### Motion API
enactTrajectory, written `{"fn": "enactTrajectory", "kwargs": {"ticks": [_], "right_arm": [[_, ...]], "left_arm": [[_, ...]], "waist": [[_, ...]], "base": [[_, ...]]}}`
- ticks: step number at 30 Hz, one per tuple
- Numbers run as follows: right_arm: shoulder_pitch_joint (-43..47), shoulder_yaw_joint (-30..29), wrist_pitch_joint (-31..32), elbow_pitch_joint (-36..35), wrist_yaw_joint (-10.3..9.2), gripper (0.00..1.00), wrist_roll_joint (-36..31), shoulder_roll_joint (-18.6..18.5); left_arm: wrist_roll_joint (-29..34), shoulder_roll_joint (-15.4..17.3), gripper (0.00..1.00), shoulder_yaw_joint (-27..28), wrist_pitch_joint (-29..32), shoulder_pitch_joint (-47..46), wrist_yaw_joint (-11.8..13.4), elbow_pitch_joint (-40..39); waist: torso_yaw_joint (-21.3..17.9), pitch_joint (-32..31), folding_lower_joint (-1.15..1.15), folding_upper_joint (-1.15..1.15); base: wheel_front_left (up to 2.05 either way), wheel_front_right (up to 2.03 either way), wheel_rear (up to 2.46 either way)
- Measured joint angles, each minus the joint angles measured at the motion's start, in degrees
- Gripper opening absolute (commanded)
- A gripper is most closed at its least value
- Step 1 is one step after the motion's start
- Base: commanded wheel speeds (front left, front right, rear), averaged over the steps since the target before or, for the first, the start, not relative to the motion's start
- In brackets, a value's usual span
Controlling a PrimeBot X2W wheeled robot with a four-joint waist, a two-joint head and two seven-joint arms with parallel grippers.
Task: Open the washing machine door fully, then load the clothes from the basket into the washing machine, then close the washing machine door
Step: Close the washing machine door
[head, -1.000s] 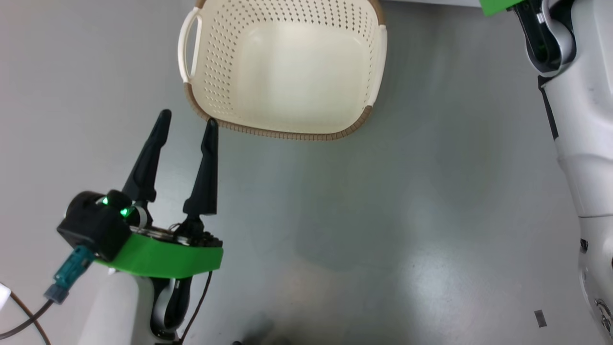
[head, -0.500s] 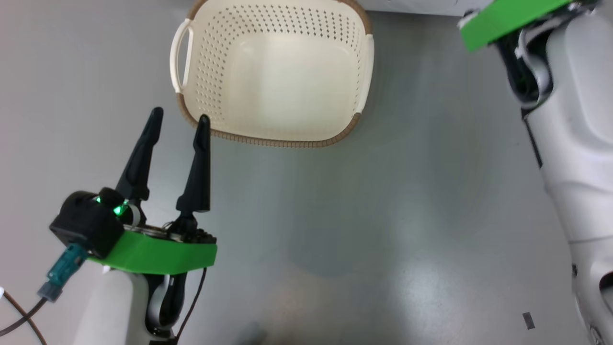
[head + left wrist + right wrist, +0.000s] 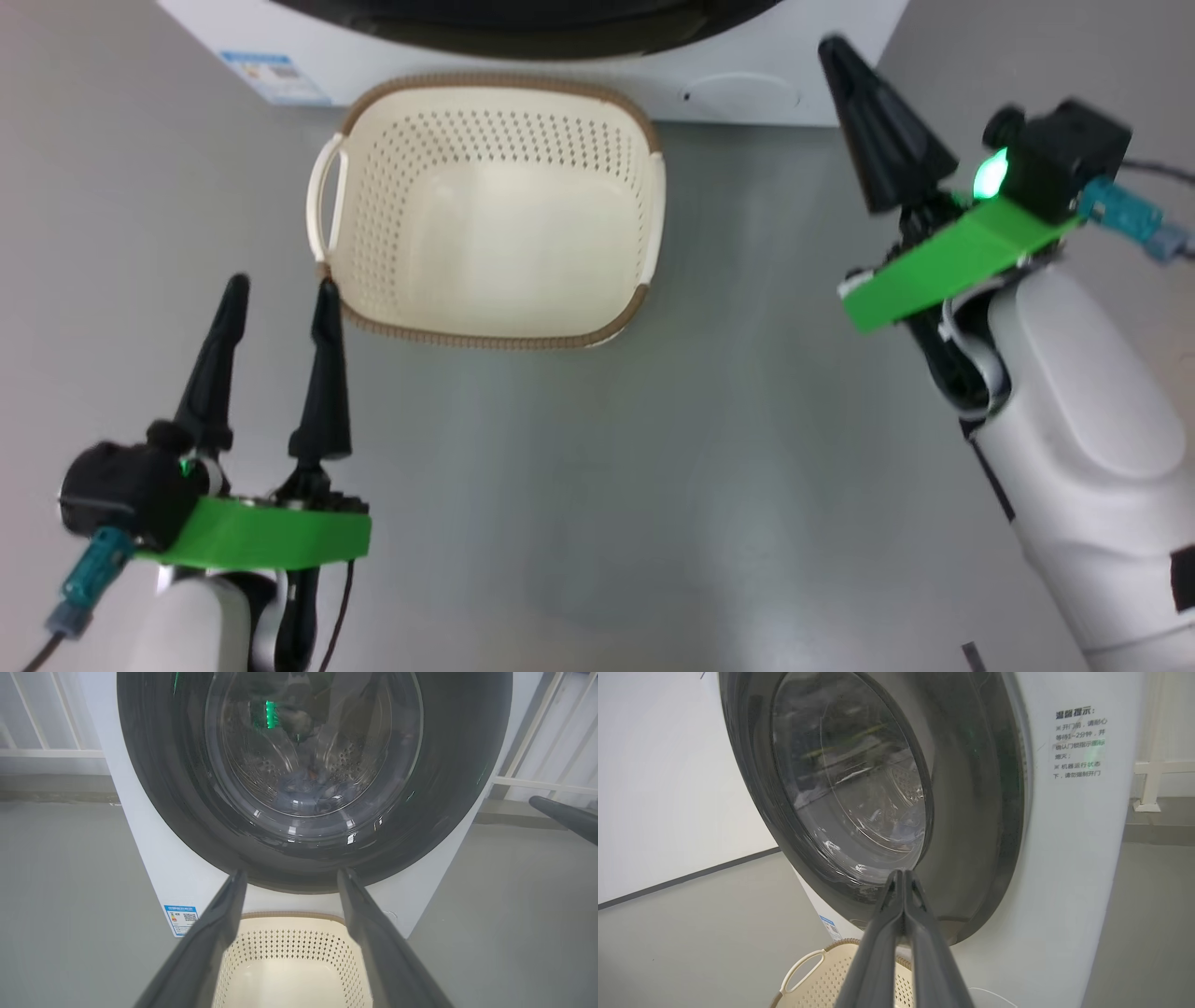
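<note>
Evidently the washing machine door (image 3: 313,765) sits flush on the washing machine (image 3: 154,858) at 12 o'clock, clothes (image 3: 313,795) behind its glass and the basket (image 3: 485,140) bare, so both arms hang clear: left gripper (image 3: 282,283) at 8 o'clock spread on nothing, right gripper (image 3: 834,47) at 2 o'clock clenched empty.

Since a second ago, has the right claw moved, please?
Yes. Judged against the basket, the right claw has drawn back toward the robot, away from the washing machine.

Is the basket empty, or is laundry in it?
Empty. In the head view the basket shows a bare cream bottom and holed walls, with no cloth inside.
</note>
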Motion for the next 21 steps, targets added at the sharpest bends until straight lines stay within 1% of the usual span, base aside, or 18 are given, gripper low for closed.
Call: {"fn": "enactTrajectory", "kwargs": {"ticks": [8, 17, 18, 19, 20, 21], "right_arm": [[10.72, -1.08, 0.00, -2.64, 0.00, 0.00, 1.00, 0.23], [20.00, -3.47, 0.02, -4.28, 0.00, 0.00, 0.78, 1.80], [20.98, -4.00, 0.02, -4.37, 0.00, 0.22, 0.69, 2.13], [21.98, -4.45, 0.05, -4.56, 0.00, 0.47, 0.36, 2.37], [23.02, -4.87, 0.07, -4.74, -0.01, 1.00, -0.09, 2.61], [23.99, -5.26, 0.07, -4.90, 0.00, 1.00, -0.46, 2.85]], "left_arm": [[1.93, 0.04, 1.00, 3.13, 0.00, 6.61, -0.19, -0.03], [3.15, 0.25, 1.00, 5.28, 0.00, 13.36, -0.43, -0.05], [3.18, 0.26, 1.00, 5.41, 0.00, 13.90, -0.43, -0.07], [3.18, 0.27, 1.00, 5.48, 0.00, 14.41, -0.43, -0.07], [3.18, 0.29, 1.00, 5.54, 0.00, 14.95, -0.43, -0.08], [3.18, 0.29, 1.00, 5.58, 0.00, 15.40, -0.43, -0.08]], "waist": [[-2.73, -6.38, 0.00, 0.00], [-6.19, -13.60, 0.00, 0.00], [-6.56, -14.34, 0.00, 0.00], [-6.92, -15.04, 0.00, 0.00], [-7.28, -15.75, 0.00, 0.00], [-7.63, -16.40, 0.00, 0.00]], "base": [[0.00, 0.00, 0.00], [0.00, 0.00, 0.00], [0.00, 0.00, 0.00], [0.00, 0.00, 0.00], [0.00, 0.00, 0.00], [0.00, 0.00, 0.00]]}}
